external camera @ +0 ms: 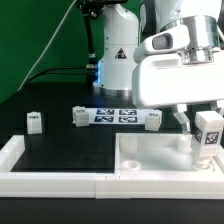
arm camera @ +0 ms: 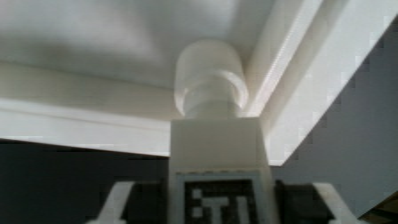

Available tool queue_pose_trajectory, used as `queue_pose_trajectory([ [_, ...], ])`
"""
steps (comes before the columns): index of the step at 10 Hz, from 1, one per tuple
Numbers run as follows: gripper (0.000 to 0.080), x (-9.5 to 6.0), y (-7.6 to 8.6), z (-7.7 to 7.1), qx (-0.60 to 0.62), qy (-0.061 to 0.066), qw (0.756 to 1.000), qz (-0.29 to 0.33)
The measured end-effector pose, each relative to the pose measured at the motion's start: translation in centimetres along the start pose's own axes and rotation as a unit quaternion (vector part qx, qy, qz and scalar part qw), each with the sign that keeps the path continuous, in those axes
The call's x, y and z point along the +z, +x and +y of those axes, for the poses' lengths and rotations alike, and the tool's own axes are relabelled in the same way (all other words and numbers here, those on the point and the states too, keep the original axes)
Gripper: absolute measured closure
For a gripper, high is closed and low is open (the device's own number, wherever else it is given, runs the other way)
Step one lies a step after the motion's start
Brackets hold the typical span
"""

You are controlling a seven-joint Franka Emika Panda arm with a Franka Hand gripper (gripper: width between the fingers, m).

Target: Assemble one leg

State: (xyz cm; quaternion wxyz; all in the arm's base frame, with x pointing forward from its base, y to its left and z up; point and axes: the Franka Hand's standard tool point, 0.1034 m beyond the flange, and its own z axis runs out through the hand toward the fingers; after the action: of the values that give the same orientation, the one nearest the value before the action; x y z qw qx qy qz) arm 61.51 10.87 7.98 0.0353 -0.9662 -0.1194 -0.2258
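Note:
My gripper (external camera: 207,128) is shut on a leg (external camera: 208,137), a small white block with a black-and-white tag, and holds it upright over the right side of the large white square piece (external camera: 150,158). In the wrist view the leg (arm camera: 217,120) runs from between my fingers (arm camera: 128,205) down to a corner of the square piece (arm camera: 107,60); I cannot tell whether its tip touches. Three other legs stand on the black table: one at the exterior view's left (external camera: 34,121), one left of the marker board (external camera: 78,117), one right of it (external camera: 152,120).
The marker board (external camera: 115,116) lies flat at the back middle. A white raised rim (external camera: 50,182) borders the black table along the front and left. The robot base (external camera: 118,50) stands behind the board.

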Motion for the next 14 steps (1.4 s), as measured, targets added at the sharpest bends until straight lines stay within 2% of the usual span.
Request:
queue_pose_trajectory([
  [4,0.0509,1.07,-0.66,-0.32,-0.001,-0.001,1.000,0.011],
  [7,0.0509,1.14,-0.97,-0.45,-0.001,-0.005,0.999,0.041],
  [10,0.0501,1.13,-0.98,-0.44,-0.002,-0.005,0.999,0.042],
  [12,0.0178,1.13,-0.98,-0.43,-0.002,-0.005,0.999,0.042],
  [14,0.0158,1.13,-0.98,-0.43,-0.002,-0.005,0.999,0.042],
])
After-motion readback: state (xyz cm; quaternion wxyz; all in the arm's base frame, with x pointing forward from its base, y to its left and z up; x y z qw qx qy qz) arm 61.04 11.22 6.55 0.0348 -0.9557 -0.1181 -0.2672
